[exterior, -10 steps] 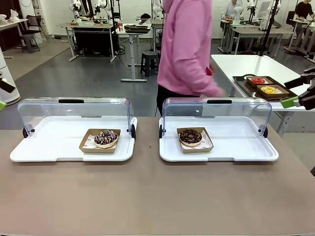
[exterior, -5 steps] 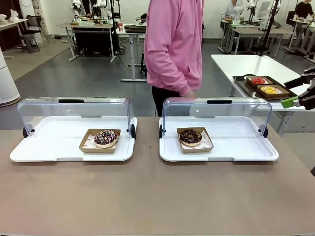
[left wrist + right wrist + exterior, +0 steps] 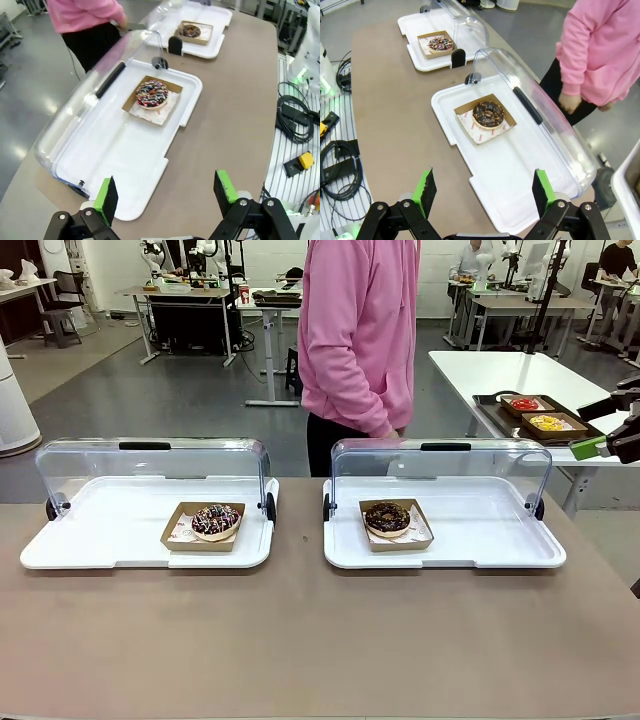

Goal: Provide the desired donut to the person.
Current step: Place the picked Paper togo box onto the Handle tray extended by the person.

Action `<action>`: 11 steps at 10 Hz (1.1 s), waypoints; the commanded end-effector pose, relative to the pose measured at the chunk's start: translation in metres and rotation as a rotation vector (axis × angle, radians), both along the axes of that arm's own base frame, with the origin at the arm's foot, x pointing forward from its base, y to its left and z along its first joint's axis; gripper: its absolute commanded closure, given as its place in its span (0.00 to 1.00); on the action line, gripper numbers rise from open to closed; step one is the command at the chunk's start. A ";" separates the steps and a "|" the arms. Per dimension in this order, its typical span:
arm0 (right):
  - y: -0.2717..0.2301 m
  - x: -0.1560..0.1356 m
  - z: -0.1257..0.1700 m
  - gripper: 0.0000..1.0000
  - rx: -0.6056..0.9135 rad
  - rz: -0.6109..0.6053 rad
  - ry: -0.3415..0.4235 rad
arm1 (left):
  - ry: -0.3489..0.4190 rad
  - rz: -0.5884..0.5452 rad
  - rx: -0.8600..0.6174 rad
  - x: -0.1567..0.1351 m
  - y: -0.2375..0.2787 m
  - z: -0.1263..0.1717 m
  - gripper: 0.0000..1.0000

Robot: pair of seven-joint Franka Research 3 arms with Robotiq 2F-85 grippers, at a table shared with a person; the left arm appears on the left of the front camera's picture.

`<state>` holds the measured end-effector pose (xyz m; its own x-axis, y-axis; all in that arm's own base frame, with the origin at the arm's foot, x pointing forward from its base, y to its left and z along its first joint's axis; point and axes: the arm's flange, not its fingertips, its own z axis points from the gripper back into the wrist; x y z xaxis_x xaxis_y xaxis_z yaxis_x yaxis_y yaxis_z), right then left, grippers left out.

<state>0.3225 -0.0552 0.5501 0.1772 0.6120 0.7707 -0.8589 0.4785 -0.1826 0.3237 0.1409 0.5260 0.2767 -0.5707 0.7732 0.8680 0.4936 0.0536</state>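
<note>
Brown desk (image 3: 300, 640) is carrying two white trays side by side in the front view, each with a clear domed lid tipped back on its far edge. Left tray (image 3: 100, 540) is holding the sprinkled donut (image 3: 216, 519) in a cardboard dish; right tray (image 3: 480, 540) is holding the chocolate donut (image 3: 388, 517) in its own dish. Person (image 3: 360, 330) in pink hoodie is standing at the far side between the trays, arms hanging down, one hand (image 3: 385, 434) sitting just behind the right lid. Right tool (image 3: 610, 440) is poking in at the right edge, raised off the desk and well apart from both trays; green pad is showing but the gap is hard to read here.

Left wrist view: left tool (image 3: 166, 192) is hovering above the desk, green fingers (image 3: 106, 196) standing wide apart with nothing between them. It is looking down along the left tray (image 3: 120, 155), sprinkled donut (image 3: 152, 94) near its far end, chocolate donut (image 3: 190, 31) farther off. Cables and a yellow box are lying at the desk's robot side.

Right wrist view: right tool (image 3: 484, 191) is hanging high off to the right of the right tray (image 3: 505, 165), fingers (image 3: 425, 190) spread wide, gripping nothing. Chocolate donut (image 3: 488, 114) is sitting on printed paper in its dish; sprinkled donut (image 3: 440, 43) beyond. Person's hand (image 3: 570, 102) is hanging loosely curled beside the lid.
</note>
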 end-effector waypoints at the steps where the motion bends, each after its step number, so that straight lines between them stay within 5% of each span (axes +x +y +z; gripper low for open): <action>1: 0.000 0.001 -0.001 0.00 0.008 0.003 0.003 | -0.072 0.012 -0.025 -0.001 -0.001 -0.007 0.00; 7: 0.000 0.001 -0.001 0.00 0.008 0.003 0.003 | -0.102 -0.014 -0.037 0.007 -0.005 -0.004 0.00; 11: 0.000 0.001 -0.001 0.00 0.008 0.003 0.003 | -0.053 0.022 -0.034 0.003 0.000 0.000 0.00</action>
